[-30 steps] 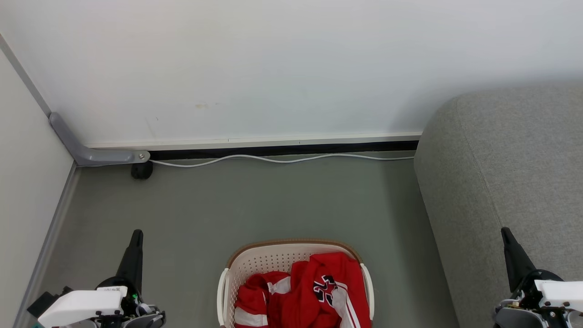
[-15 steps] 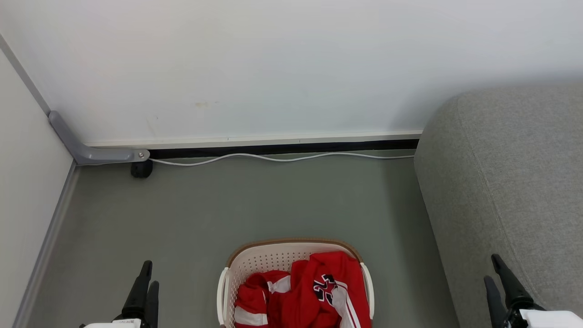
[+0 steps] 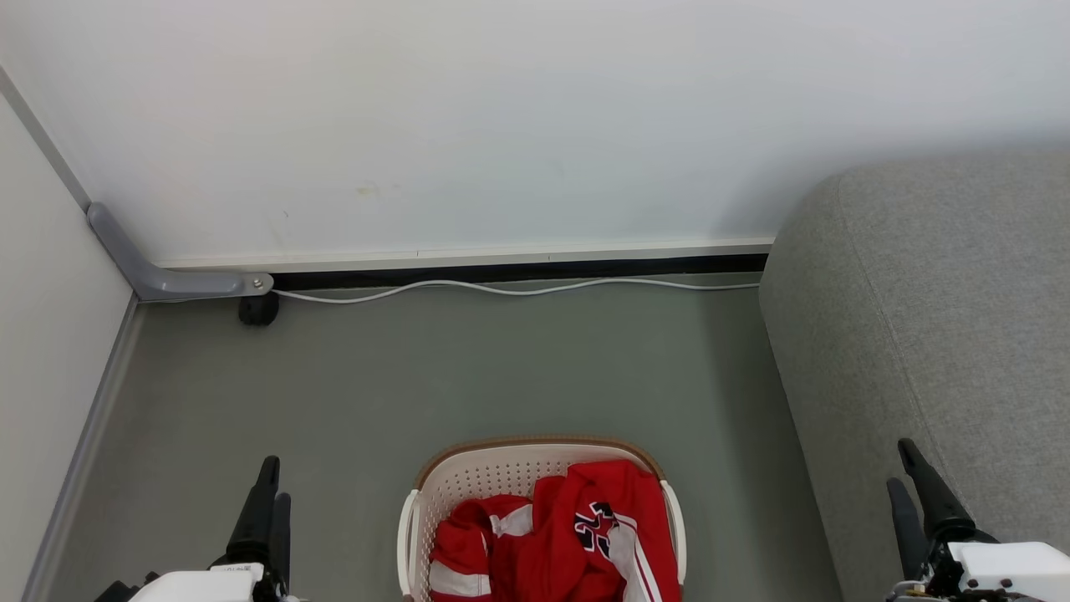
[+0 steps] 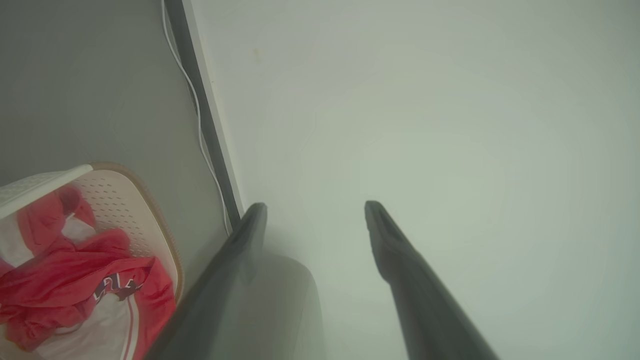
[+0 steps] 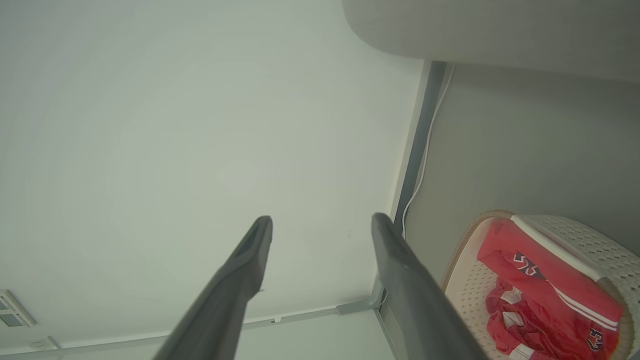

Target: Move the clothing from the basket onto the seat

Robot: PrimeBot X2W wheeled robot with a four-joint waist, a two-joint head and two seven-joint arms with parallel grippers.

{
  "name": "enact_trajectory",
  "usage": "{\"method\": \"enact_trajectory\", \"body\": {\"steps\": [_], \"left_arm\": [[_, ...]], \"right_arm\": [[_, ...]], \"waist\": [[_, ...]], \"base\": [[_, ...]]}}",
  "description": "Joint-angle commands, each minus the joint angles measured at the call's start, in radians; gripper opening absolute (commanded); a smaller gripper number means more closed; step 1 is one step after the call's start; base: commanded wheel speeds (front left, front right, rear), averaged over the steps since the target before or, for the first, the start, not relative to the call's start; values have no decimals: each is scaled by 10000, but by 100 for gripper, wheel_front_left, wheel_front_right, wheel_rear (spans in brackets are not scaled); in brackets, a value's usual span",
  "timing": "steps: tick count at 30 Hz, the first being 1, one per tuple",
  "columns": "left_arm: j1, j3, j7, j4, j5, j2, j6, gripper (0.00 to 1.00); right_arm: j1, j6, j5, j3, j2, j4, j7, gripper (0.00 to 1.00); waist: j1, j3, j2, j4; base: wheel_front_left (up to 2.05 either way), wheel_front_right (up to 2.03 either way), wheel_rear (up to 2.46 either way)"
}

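Observation:
The cream basket (image 3: 539,454) with a brown rim stands on the floor at the bottom centre, and the red clothing (image 3: 577,543) with white stripes and a number print is heaped inside it. The grey seat (image 3: 936,293) fills the right side. My left gripper (image 3: 275,478) is low at the left of the basket, open and empty. My right gripper (image 3: 899,462) is low at the right, in front of the seat's side, open and empty. In the wrist views, the left gripper (image 4: 315,205) and the right gripper (image 5: 322,218) point at the white wall, with the basket (image 4: 150,210) (image 5: 565,225) off to one side.
A white cable (image 3: 518,291) runs along the foot of the back wall. A grey bracket with a black caster (image 3: 259,309) sits in the left corner beside a side wall. Bare grey floor (image 3: 501,376) lies between the basket and the back wall.
Both grippers have gone from shut to open. Both dropped lower in the head view, then rose slightly. The basket and clothing have not moved.

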Motion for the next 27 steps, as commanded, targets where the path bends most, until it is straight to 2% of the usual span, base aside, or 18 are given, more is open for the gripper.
{"method": "enact_trajectory", "body": {"steps": [1,10,18,27], "left_arm": [[-607,-7,-93,-241,189,143,-16,100],[-908,-199,-389,-159,807,266,-22,100],[-1091,-224,-626,-96,1919,298,-28,100],[-1271,-267,-891,-46,3263,311,-34,100]], "right_arm": [[-527,31,-128,96,-245,-292,-137,100],[-888,32,-447,719,-640,-303,-601,100],[-1261,33,-980,1368,-1005,-147,-946,100],[-1574,34,-1909,1559,-1147,2,-1212,100]], "waist": [[-1,8,-1,-1],[-1,62,-1,-2],[-2,67,-1,-10],[-2,75,-1,-19]], "base": [[0,0,0],[0,0,0],[0,0,0],[0,0,0]]}}
